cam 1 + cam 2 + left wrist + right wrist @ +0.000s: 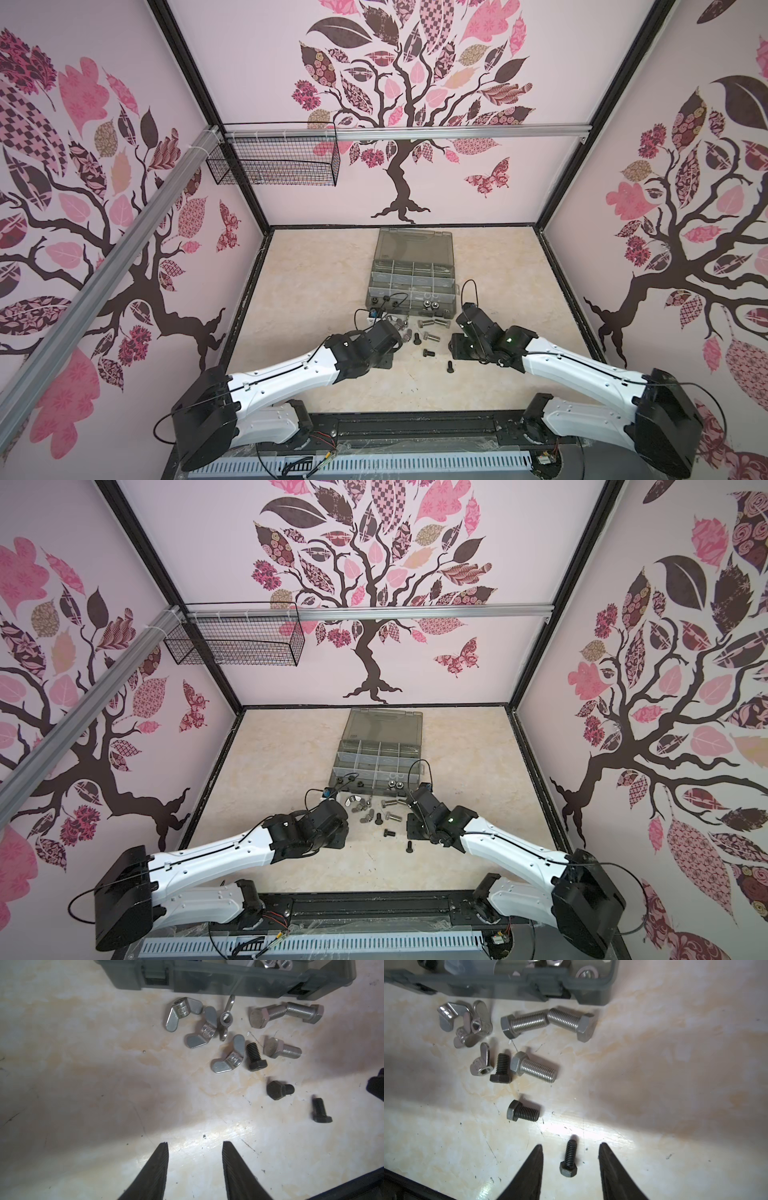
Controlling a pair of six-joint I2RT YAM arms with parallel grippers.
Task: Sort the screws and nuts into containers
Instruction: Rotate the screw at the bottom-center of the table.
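1 black bolt (568, 1160) lies on the table (675, 1084) between the fingers of the right gripper (570, 1145), its head toward the finger roots, and it touches neither finger. The jaws stand moderately wide and hold nothing. I judge that the step in hand is to pick this bolt. To do it well, the gripper should go down straight, keep the shank centred, and close across the threads. The round shank may roll away if only 1 finger meets it first. The left gripper (195, 1142) is also moderately open and empty. It is over bare table, well apart from the 4 wing nuts (227, 1058).

The right wrist view shows the threads and how the bolt sits between the fingers. In a top view the same bolt (451, 365) is only a dark speck, and I cannot tell there how high the fingers are.

Both top views show the open compartments of the organizer case (409, 311), with silver hex nuts (430, 304) in 1 front compartment. The wrist views show mostly its front wall.
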